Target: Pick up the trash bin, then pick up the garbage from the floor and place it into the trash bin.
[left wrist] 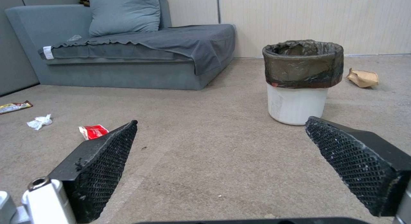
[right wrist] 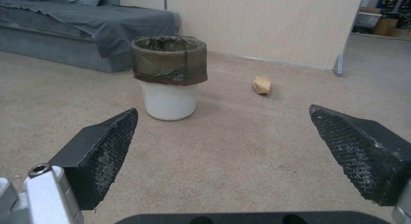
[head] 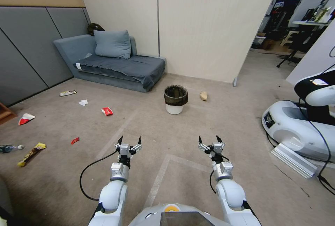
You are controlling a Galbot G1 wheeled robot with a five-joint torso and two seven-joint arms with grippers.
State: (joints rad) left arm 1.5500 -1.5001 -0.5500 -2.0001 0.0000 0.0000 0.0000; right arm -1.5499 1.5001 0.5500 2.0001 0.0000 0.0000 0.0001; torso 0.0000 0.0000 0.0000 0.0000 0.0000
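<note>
Beige carpet runs to a panel wall, where the bin (head: 175, 99) stands upright at 12 o'clock, well apart from both arms. Left pincer (head: 129, 141) and right pincer (head: 210, 140) hover spread and empty, seemingly readied for approach. Litter lies at 9 to 10 o'clock; a tan paper (head: 203, 96) sits near the bin. Open floor lies ahead; a sofa (head: 115, 62) bounds 11 o'clock.

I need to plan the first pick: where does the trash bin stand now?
In the head view, the trash bin stands upright on the carpet ahead, between the sofa corner on its left and a tan paper piece on its right.
</note>
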